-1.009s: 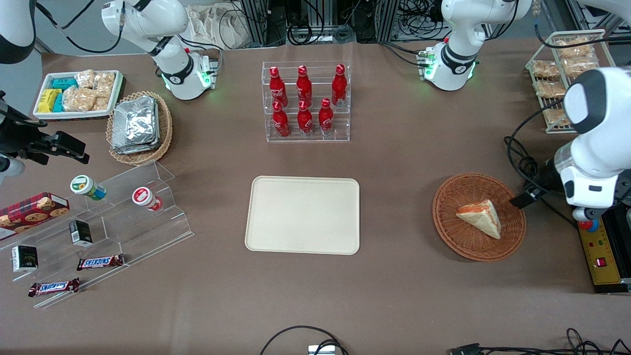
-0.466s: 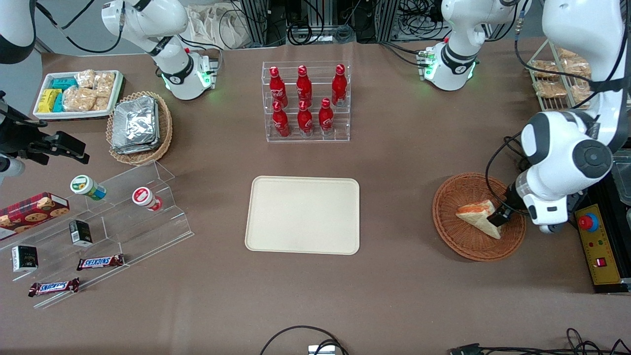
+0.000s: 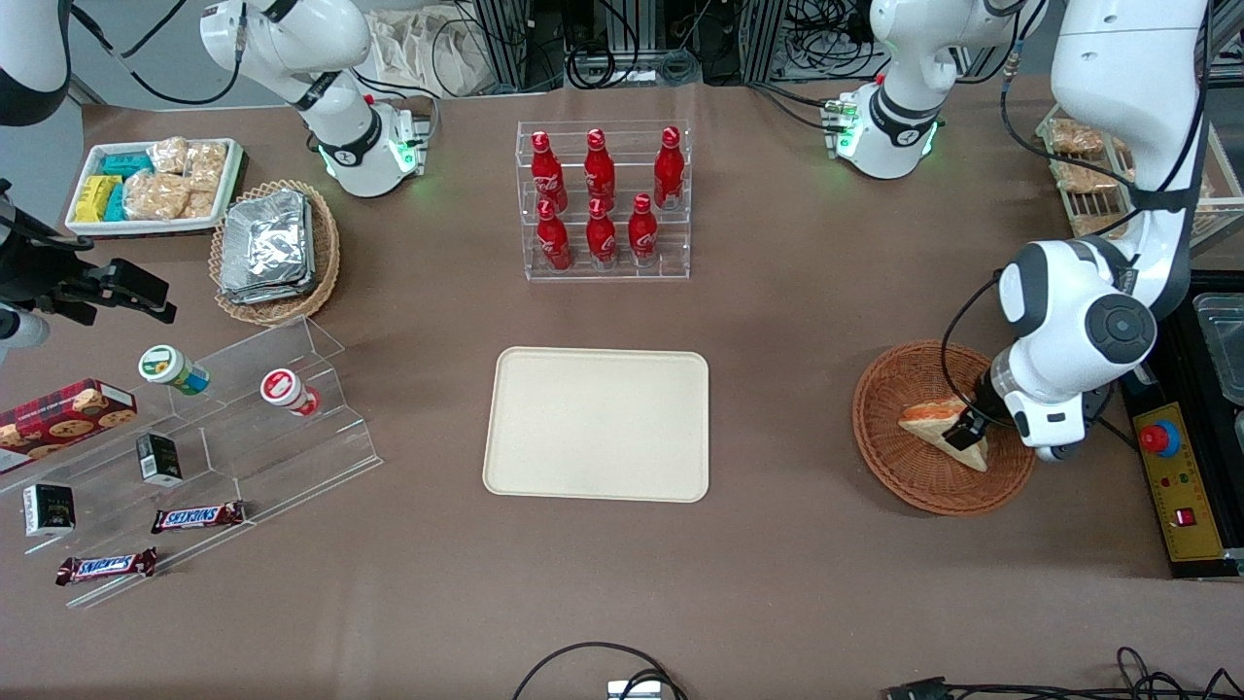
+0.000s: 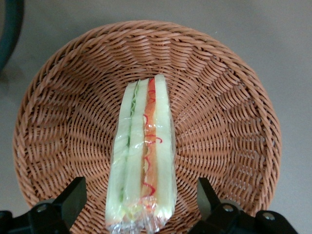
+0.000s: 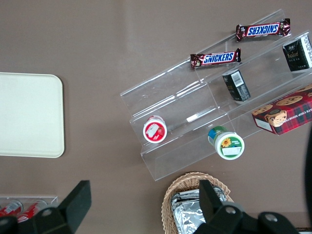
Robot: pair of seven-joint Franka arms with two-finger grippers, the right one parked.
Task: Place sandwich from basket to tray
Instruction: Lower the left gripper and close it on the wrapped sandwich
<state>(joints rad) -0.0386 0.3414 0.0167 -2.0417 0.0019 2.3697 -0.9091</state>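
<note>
Here we see a brown desk [image 3: 797,321] with the cream tray [image 3: 597,424] lying bare at its middle, nearer the front camera than a clear rack of red cola bottles [image 3: 603,199]. Toward the working arm's end sits the reddish-brown wicker basket [image 3: 899,476], and the wrapped sandwich [image 3: 933,426] lies in it, filling edge up. The hand [image 3: 967,429] hangs low over the sandwich's wider end; from the wrist we find its fingers [image 4: 73,196] spread apart, one on each side of the wedge, not touching it. Cables trail along the desk's edges.
</note>
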